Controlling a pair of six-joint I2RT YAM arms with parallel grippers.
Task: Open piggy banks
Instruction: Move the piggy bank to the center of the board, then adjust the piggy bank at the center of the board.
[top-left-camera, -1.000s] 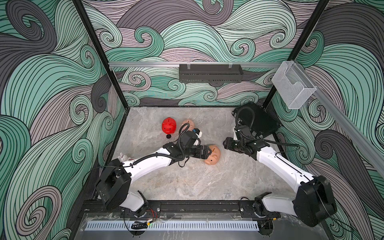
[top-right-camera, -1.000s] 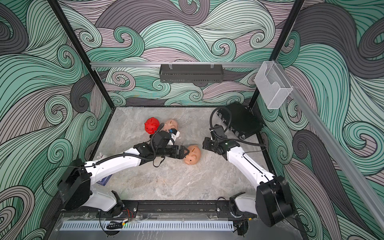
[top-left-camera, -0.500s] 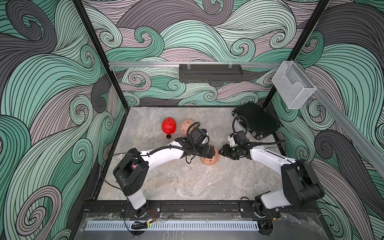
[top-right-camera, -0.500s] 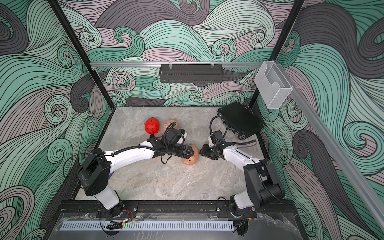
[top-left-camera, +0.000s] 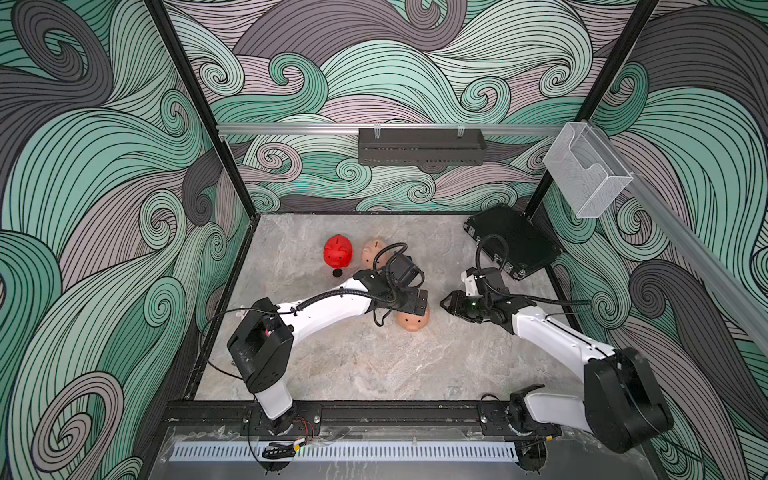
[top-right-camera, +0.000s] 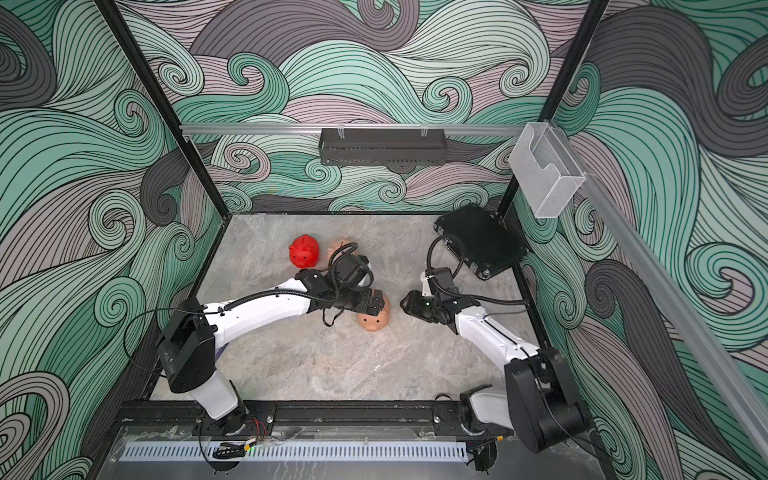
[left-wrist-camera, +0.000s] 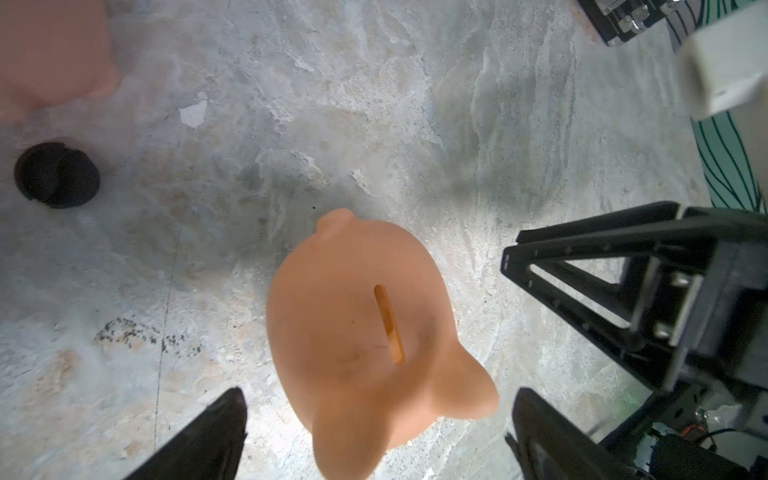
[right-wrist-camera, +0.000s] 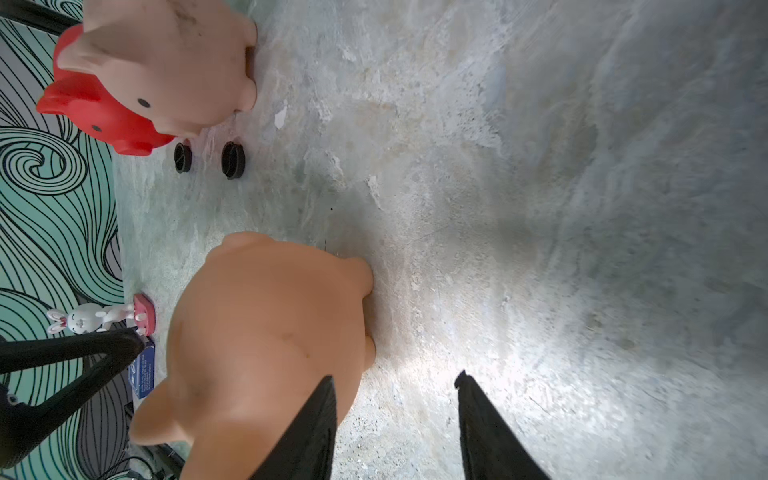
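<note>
Broadly, the far left of the tabletop (top-left-camera: 374, 365) looks finished. The red piggy bank (top-left-camera: 338, 251) and the far peach piggy bank (top-left-camera: 372, 254) stand side by side, and two black plugs (right-wrist-camera: 183, 157) (right-wrist-camera: 232, 160) lie loose just in front of them, so I judge both of those open.

The third one matters next. The near peach piggy bank (top-left-camera: 412, 321) stands on its feet near mid-tabletop with its coin slot (left-wrist-camera: 388, 324) facing up and its snout toward the front rail. Its long axis therefore runs front to back, across the line between the two arms. Any plug on its belly is hidden.

The left claw (left-wrist-camera: 378, 392) hangs directly above it, spread wide and holding nothing. One finger stands off each flank at the head end, so closing would squeeze the body across its width.

Further right, the right claw (right-wrist-camera: 395, 378) is partly open and empty. Only bare stone shows in its gap, and the pig lies off to one side past the nearer finger (right-wrist-camera: 316, 419); whether that finger touches it I cannot tell.

The left arm is the nearer one, already lined up. The black case (top-left-camera: 513, 241) sits well apart in the far right corner.
</note>
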